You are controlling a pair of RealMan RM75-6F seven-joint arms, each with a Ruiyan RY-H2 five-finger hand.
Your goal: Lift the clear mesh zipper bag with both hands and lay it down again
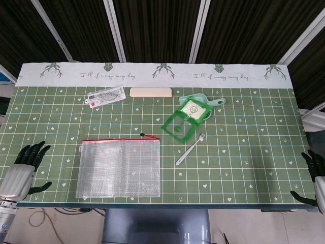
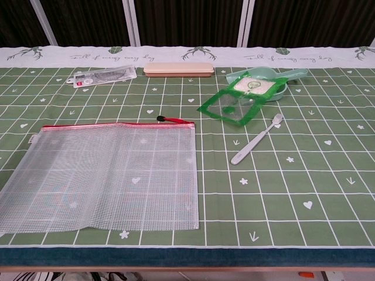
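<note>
Now, with the clear mesh zipper bag with its red zip [image 1: 119, 168] flat near the table's [image 1: 244, 168] front-left edge, we hold our empty, spread left robot hand [image 1: 23, 170] and right robot hand [image 1: 314, 178] still at opposite sides of the table.

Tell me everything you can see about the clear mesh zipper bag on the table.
The clear mesh zipper bag is a flat, rectangular pouch of see-through plastic with a fine white grid mesh, so the green tablecloth shows through it. A red zipper strip runs along its far edge, ending in a small dark pull at the right end. It looks empty and closed, lying flat near the table's front edge, left of centre. Nothing rests on it, and neither robot hand touches it.
</note>
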